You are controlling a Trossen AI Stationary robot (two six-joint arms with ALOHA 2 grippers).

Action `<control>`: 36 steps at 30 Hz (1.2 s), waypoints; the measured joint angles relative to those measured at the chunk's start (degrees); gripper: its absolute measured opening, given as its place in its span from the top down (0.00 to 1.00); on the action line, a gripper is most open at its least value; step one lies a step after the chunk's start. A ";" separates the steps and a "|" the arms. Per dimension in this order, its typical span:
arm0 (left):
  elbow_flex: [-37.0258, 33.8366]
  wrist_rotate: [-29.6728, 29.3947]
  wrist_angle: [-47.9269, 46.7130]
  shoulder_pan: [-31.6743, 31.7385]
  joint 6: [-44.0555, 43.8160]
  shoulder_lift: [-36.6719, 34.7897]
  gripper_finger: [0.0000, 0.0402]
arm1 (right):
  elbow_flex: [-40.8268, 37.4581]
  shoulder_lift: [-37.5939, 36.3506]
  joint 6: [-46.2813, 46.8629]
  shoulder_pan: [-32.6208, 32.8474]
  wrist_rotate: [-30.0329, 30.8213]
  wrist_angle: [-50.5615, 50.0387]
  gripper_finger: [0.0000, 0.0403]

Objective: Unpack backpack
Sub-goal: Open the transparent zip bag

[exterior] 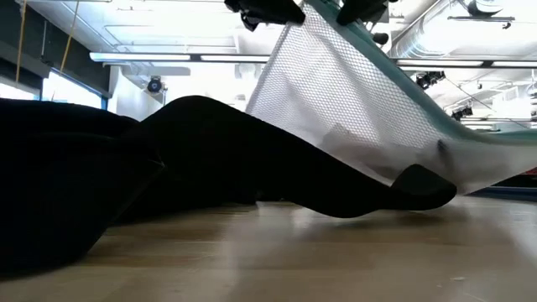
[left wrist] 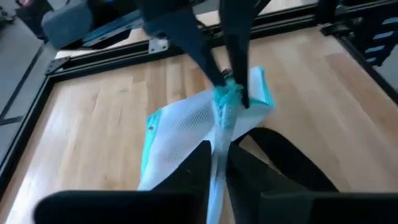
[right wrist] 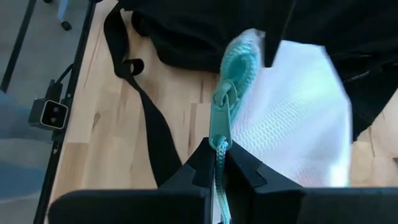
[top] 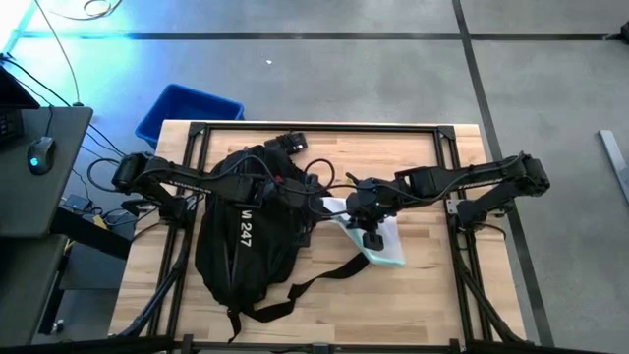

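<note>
The black backpack [top: 241, 231] lies on the wooden table's left half, its white lettering up and a long strap [top: 324, 275] trailing toward the near edge. Right of it, a white mesh pouch [top: 378, 241] with teal trim is held up between both grippers. My left gripper [left wrist: 216, 163] is shut on the pouch's backpack-side end. My right gripper [right wrist: 219, 167] is shut on the pouch's teal zipper pull. In the low view the pouch [exterior: 352, 109] slopes down from the grippers to the table behind the strap [exterior: 419, 186]. My left gripper pinches a narrow bunched edge of the white mesh [left wrist: 217, 146] between its two fingers, slanting down from the table's left. The pouch spreads away from the fingers toward my right gripper. One layer or several, I cannot tell. My right gripper pinches the teal cord of the zipper pull [right wrist: 219, 152] between its two fingers, just behind the teal slider [right wrist: 222, 115]. The fingers slant down from the table's right and lie along the cord. The mesh [right wrist: 292, 124] hangs beyond the slider, its far end lower.
A black metal frame [top: 314, 128] runs along the table's edges. A small black object [top: 287, 144] lies by the far rail above the backpack. A blue bin [top: 187, 113] stands on the floor beyond the far left corner. Bare wood [top: 423, 295] shows at the near right.
</note>
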 joint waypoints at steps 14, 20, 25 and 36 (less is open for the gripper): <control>-0.02 6.51 3.81 1.71 -2.54 1.66 0.81 | -0.05 0.00 -0.42 -0.07 0.89 -0.02 1.00; -0.02 4.18 3.43 1.71 -3.28 1.70 0.98 | -0.05 0.00 2.95 -0.09 0.95 -0.25 0.95; -0.02 2.77 2.53 1.71 -3.58 1.77 0.99 | -0.05 0.00 3.40 -0.09 0.94 -2.99 0.93; -0.02 -4.47 -1.15 1.65 -3.48 1.33 1.00 | -0.01 0.00 6.69 0.50 1.39 -7.55 1.00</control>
